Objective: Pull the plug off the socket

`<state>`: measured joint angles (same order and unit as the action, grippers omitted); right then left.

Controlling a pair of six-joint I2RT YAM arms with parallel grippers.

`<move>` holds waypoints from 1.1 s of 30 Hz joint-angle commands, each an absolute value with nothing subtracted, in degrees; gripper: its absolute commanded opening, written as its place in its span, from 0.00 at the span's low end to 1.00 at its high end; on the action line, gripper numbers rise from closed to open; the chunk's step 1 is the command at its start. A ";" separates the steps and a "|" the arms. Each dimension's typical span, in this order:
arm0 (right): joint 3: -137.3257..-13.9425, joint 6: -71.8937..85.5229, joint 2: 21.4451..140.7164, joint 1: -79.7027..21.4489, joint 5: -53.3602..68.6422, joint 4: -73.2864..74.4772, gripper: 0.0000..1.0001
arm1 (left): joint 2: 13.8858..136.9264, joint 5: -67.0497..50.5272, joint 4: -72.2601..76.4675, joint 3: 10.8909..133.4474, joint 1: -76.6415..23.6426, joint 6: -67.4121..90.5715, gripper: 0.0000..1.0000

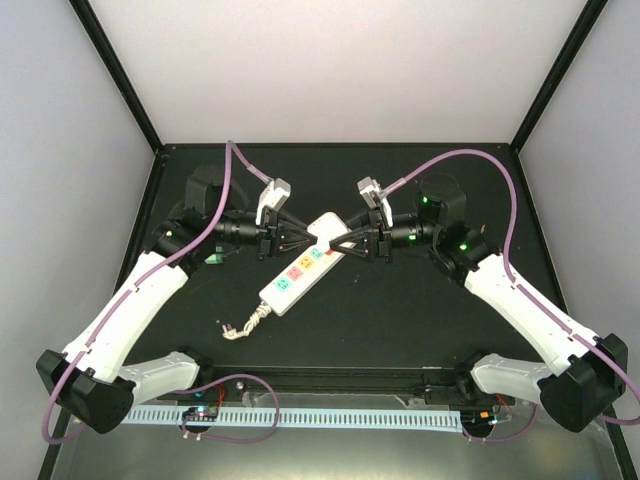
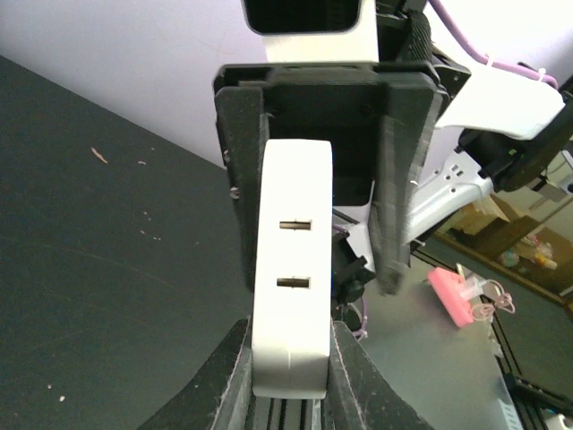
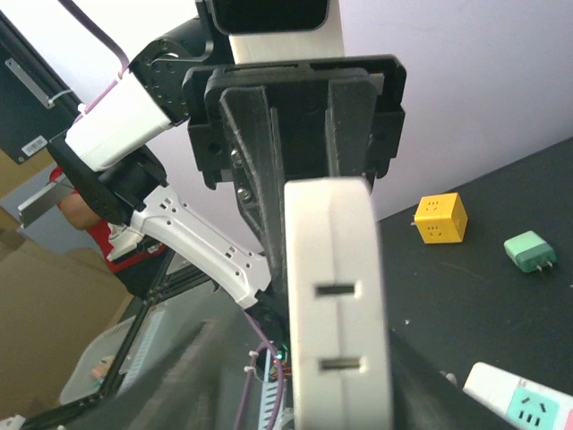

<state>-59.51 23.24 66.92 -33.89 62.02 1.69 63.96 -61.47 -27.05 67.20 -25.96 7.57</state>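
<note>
The top camera sits high over the near edge of the surface (image 1: 420, 320), looking down and forward from far enough to take in all of it. Each wrist camera looks along its own fingers at very close range. The left hand (image 2: 288, 358) and right hand (image 2: 322, 260) face each other, so each wrist view shows the opposite hand. All three views share the white plug (image 2: 291, 251) between them.

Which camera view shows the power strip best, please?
The top external view: the socket lies nearly whole there, coloured faces and cord stub visible. The right wrist view catches only one corner; the left wrist view shows none of it.
</note>
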 commanded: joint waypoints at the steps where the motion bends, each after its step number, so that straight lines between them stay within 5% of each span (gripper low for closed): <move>1: -58.90 25.18 66.28 -34.45 63.49 0.08 0.54 | 63.63 -60.54 -23.44 66.93 -25.44 9.27 0.02; 26: -68.03 27.96 68.24 -34.47 68.05 -2.95 0.47 | 66.44 -54.96 -30.71 64.77 -25.40 2.19 0.02; 33: -70.56 22.75 69.24 -32.92 62.41 2.95 0.74 | 66.18 -54.08 -34.08 65.57 -25.40 -1.44 0.01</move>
<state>-66.76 25.61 70.43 -33.82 62.70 4.78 64.64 -59.35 -26.98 65.87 -25.91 1.98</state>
